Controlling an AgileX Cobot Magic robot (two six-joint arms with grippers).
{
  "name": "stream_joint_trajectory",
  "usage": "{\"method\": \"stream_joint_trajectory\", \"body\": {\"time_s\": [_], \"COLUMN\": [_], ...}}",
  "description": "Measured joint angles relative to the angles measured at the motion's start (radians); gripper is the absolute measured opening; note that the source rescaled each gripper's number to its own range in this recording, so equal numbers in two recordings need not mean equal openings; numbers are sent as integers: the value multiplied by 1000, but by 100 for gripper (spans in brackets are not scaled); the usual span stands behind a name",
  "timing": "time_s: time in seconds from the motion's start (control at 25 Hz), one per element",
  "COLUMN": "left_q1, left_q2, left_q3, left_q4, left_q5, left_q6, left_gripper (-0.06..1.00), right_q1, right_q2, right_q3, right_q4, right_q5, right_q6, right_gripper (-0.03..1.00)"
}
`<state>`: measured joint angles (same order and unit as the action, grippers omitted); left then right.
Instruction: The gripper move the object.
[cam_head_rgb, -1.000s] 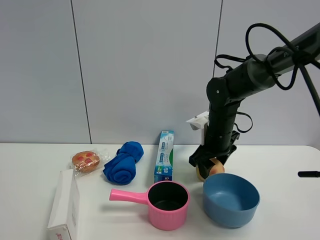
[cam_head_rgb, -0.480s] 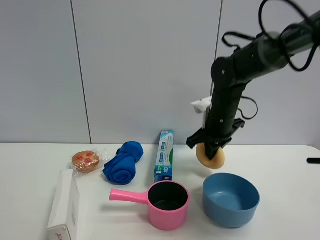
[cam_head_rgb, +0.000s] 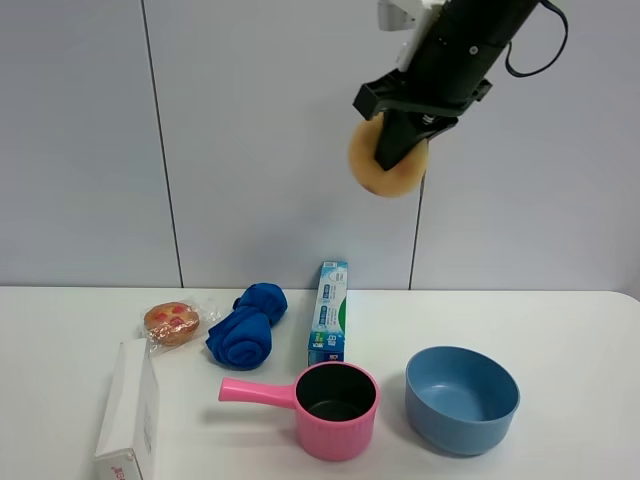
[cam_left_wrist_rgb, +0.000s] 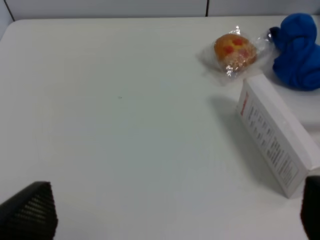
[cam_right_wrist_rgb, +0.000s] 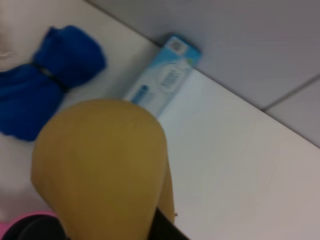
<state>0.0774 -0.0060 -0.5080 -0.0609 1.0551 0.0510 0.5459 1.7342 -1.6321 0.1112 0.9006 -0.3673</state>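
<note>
My right gripper (cam_head_rgb: 398, 152), a black claw on a thick black arm, is shut on the round yellow-orange bread (cam_head_rgb: 383, 157) and holds it high in the air, well above the table, over the blue-green box. In the right wrist view the bread shows large between the dark fingers. My left gripper (cam_left_wrist_rgb: 165, 212) shows only as two black fingertips (cam_left_wrist_rgb: 27, 212) wide apart at the picture's edge, open and empty above bare table.
On the white table (cam_head_rgb: 560, 320) stand a blue bowl (cam_head_rgb: 462, 398), a pink saucepan (cam_head_rgb: 325, 405), a blue-green box (cam_head_rgb: 329, 312), a rolled blue cloth (cam_head_rgb: 246, 325), a wrapped bun with red spots (cam_head_rgb: 172, 322) and a white carton (cam_head_rgb: 128, 410).
My right gripper has lifted the bread from table level beside the blue bowl up high and a little to the left. The other objects have not moved.
</note>
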Motion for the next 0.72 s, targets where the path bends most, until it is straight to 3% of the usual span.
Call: {"method": "stream_joint_trajectory", "body": {"time_s": [0.28, 0.44, 0.72], "left_q1": [0, 0, 0], "left_q2": [0, 0, 0], "left_q3": [0, 0, 0], "left_q4": [0, 0, 0], "left_q5": [0, 0, 0], "left_q6": [0, 0, 0], "left_gripper": [100, 100, 100], "right_q1": [155, 171, 171], "right_q2": [50, 137, 261], "right_q3": [0, 0, 0], "right_q4": [17, 9, -73], "right_q5": [52, 125, 157], "right_q6": [37, 84, 123], "right_gripper": [1, 1, 0]}}
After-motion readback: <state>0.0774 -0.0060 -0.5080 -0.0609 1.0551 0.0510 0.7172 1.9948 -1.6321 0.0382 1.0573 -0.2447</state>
